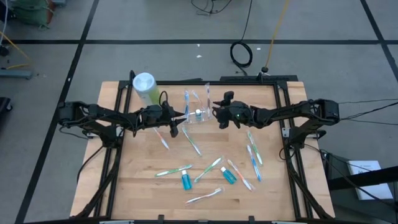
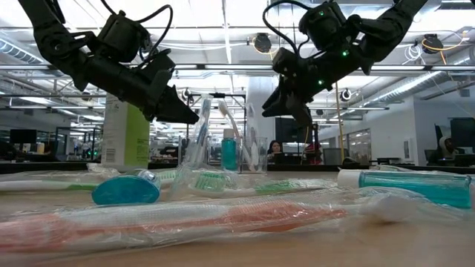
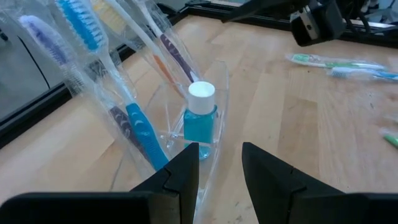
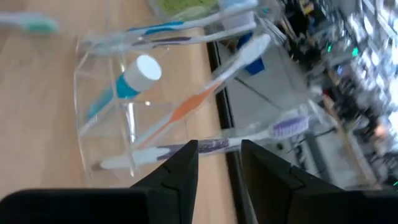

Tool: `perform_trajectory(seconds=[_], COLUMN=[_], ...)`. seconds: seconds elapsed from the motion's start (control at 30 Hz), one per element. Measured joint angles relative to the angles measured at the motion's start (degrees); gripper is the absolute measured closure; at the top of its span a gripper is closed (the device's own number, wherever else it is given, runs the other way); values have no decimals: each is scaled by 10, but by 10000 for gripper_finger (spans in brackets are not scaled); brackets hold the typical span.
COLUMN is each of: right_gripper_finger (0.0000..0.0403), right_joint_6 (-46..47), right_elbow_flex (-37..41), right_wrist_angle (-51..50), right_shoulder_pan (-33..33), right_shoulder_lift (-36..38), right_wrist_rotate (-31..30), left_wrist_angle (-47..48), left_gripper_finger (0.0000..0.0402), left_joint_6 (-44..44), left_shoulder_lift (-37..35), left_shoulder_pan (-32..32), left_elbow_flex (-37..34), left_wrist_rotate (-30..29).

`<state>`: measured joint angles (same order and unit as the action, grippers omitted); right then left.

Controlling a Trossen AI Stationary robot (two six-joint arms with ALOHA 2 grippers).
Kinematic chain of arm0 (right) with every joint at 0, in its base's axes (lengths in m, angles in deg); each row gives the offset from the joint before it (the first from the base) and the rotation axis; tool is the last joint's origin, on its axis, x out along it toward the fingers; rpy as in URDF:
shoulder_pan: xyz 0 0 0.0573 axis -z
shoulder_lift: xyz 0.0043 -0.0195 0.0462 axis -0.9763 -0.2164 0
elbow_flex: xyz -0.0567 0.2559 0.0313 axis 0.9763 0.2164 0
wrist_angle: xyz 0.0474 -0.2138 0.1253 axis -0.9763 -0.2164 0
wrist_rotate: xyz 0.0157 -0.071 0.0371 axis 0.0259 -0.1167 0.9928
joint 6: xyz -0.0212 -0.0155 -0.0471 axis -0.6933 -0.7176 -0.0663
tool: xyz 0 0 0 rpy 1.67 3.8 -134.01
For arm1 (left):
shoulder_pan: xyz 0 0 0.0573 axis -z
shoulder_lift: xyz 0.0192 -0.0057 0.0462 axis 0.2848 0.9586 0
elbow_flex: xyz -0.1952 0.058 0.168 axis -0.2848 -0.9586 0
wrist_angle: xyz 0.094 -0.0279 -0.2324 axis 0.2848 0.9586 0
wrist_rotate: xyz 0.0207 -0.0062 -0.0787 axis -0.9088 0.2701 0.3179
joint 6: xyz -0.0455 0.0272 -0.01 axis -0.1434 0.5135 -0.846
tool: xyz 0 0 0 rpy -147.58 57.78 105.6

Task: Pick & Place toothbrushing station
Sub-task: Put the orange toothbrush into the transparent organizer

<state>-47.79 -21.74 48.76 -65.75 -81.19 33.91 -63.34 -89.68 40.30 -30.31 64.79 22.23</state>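
Note:
The clear plastic holder [image 1: 198, 107] stands on its base at the table's far middle. It holds several wrapped toothbrushes [image 3: 134, 118] that lean on its rim and a blue white-capped tube [image 3: 200, 118]. My left gripper [image 1: 180, 118] is open just left of the holder, its fingers [image 3: 186, 171] close to the holder's near wall [image 3: 219, 118]. My right gripper [image 1: 219, 118] is open just right of the holder [image 4: 118, 118], with a white and purple toothbrush [image 4: 249, 138] crossing past its fingertips. In the low view both grippers, left [image 2: 182, 113] and right [image 2: 300, 111], hang above table level.
A green canister with a white lid [image 1: 144, 87] stands left of the holder at the far edge. Several wrapped toothbrushes [image 1: 193, 142] and blue tubes [image 1: 185, 180] lie scattered over the table's near middle and right [image 1: 252, 155].

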Motion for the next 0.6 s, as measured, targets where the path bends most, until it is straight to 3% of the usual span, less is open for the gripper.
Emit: perform_trajectory(seconds=[0.43, 0.6], right_gripper_finger=[293, 293], right_joint_6=[193, 233], right_elbow_flex=[0, 0], right_wrist_angle=[-14, -14], right_shoulder_pan=[0, 0], right_shoulder_lift=[0, 0], right_wrist_rotate=[3, 103], left_wrist_angle=[-4, -13], left_gripper_finger=[275, 275], left_joint_6=[-19, -40], left_shoulder_lift=[0, 0], left_shoulder_pan=[0, 0], left_elbow_flex=[0, 0], left_wrist_rotate=[0, 0])
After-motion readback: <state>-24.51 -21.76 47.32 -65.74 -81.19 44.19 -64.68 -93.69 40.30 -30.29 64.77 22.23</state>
